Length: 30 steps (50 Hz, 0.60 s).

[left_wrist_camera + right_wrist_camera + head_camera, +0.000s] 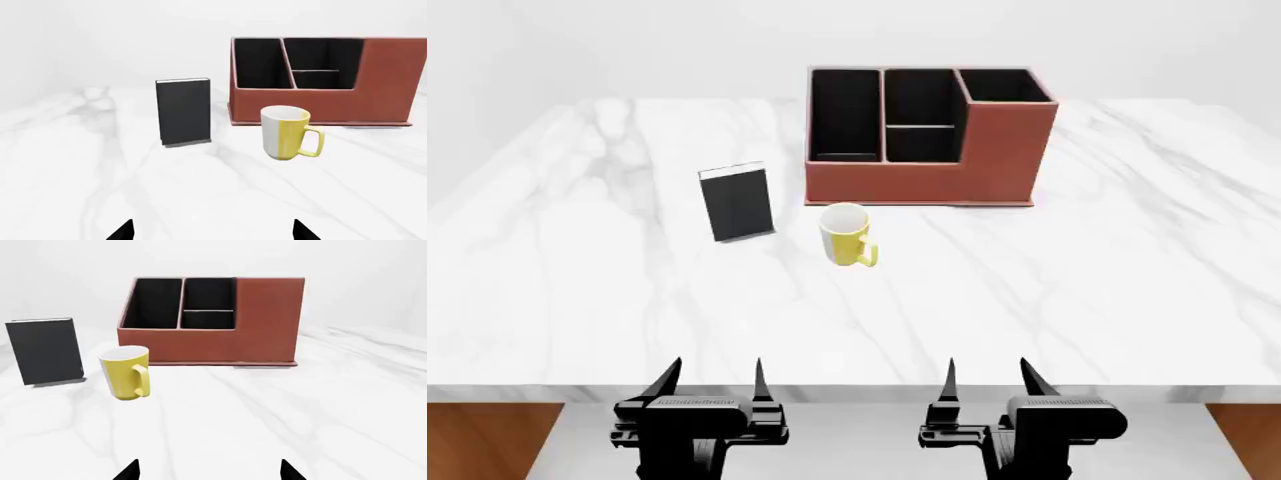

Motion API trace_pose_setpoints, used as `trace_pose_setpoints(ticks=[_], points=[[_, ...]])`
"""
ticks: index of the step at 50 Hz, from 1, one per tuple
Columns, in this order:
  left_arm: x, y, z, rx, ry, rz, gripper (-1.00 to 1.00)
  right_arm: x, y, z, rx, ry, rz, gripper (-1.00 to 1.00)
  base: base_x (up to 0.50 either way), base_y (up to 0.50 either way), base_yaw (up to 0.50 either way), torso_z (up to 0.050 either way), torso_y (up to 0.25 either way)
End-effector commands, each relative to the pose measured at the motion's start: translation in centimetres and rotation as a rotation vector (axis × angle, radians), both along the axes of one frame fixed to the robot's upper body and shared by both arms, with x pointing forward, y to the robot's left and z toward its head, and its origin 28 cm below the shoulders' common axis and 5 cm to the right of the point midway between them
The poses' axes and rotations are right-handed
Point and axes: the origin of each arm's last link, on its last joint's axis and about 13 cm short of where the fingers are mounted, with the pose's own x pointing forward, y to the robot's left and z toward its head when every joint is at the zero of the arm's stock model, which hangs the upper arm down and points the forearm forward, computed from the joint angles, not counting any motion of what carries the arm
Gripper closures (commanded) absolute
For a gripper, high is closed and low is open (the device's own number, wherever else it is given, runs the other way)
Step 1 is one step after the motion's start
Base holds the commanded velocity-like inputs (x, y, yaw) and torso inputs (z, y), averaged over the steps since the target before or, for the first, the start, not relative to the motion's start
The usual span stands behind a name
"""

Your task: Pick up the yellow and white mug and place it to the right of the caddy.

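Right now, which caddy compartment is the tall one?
The right end section of the caddy, nearest the table's right side: its walls rise above the rest. The others, a long left bay and two small middle ones, are all lower. The mug stands in front, apart.

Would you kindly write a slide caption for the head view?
Small yellow and white mug standing right of upright black book and in front of reddish-brown compartmented caddy on white marble table; both open tools wait near.
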Motion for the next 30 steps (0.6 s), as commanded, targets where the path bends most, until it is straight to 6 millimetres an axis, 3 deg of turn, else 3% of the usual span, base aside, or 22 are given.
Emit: trace_pose_setpoints(ticks=[1, 10, 22, 30], points=[[-0.1, -0.1, 0.2, 0.0, -0.003, -0.006, -1.0, 0.0, 0.0, 0.1, -0.017, -0.001, -0.011, -1.0, 0.0, 0.0, 0.0, 0.0, 0.0], [-0.4, -0.4, 3.3, 0.009, -0.036, -0.028, -1.0, 0.2, -0.4, 2.5, -0.063, -0.005, -0.042, -1.0, 0.0, 0.0, 0.0, 0.0, 0.0], [0.1, 0.2, 10.2, 0.02, -0.146, -0.005, -1.0, 0.9, -1.4, 8.2, -0.111, -0.077, -0.049, -1.0, 0.0, -0.05, 0.0, 0.0, 0.0], [0.0, 0.1, 10.1, 0.045, -0.139, -0.023, -1.0, 0.8, -1.4, 8.2, -0.111, -0.079, -0.037, -1.0, 0.15, -0.5, 0.0, 0.0, 0.0]])
